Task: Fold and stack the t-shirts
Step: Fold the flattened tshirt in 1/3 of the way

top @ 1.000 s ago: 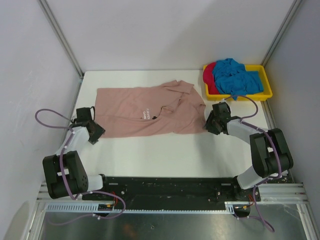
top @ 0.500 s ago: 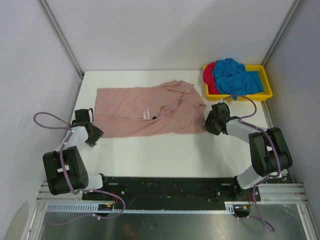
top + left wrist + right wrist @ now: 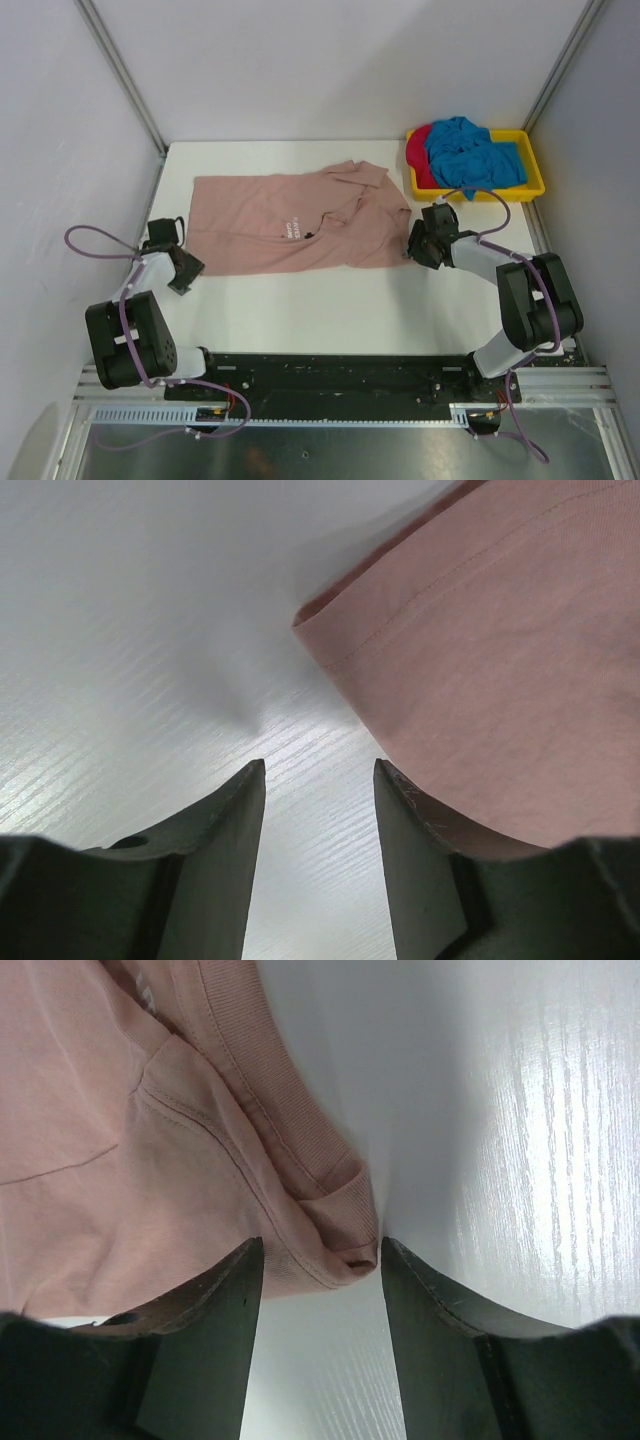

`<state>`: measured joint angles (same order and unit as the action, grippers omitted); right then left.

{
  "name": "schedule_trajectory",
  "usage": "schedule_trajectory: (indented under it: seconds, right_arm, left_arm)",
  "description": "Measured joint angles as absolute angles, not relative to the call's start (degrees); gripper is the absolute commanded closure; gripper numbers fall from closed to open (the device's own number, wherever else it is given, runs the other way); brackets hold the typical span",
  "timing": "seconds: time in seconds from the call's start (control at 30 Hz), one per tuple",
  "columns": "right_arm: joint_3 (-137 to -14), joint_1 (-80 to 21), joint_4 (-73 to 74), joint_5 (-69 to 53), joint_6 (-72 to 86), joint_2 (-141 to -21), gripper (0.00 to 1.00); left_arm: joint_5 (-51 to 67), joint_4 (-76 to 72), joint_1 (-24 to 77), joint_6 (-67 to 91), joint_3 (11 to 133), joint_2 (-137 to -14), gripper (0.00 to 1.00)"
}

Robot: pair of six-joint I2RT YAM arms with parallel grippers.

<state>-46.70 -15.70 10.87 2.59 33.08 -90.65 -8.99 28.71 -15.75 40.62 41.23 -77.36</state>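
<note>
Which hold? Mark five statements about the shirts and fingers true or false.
1. The pink t-shirt lies spread on the table. True.
2. The blue t-shirt sits in the yellow tray. True.
3. The left fingers clamp cloth. False: they stand open over bare table beside the hem.
4. The right fingers hang over the tray. False: open at the pink shirt's edge.
5. The red t-shirt lies on the table. False: it is in the tray.

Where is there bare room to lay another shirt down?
Bare table lies between the pink shirt and the near edge, and a strip behind the shirt. The far right corner is crowded: a yellow tray heaped with shirts.
</note>
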Motion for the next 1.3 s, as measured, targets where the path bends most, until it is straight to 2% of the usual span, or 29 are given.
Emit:
schedule_trajectory:
  seconds: [0.2, 0.97, 1.3]
  right_arm:
    - [-47.13, -15.7, 11.86, 3.73, 32.1, -90.72, 0.44]
    - [-48.27, -16.4, 12.1, 4.21, 31.7, -92.18, 0.62]
    - [-48.27, -16.45, 11.68, 3.22, 31.73, -92.36, 0.63]
  left_arm:
    - [-9.06, 28.73, -15.99, 40.6, 41.23, -77.56, 0.48]
    - [-9.3, 28.6, -18.26, 40.45, 40.93, -76.95, 0.48]
    - [-9.32, 27.88, -19.18, 40.53, 42.04, -79.09, 0.48]
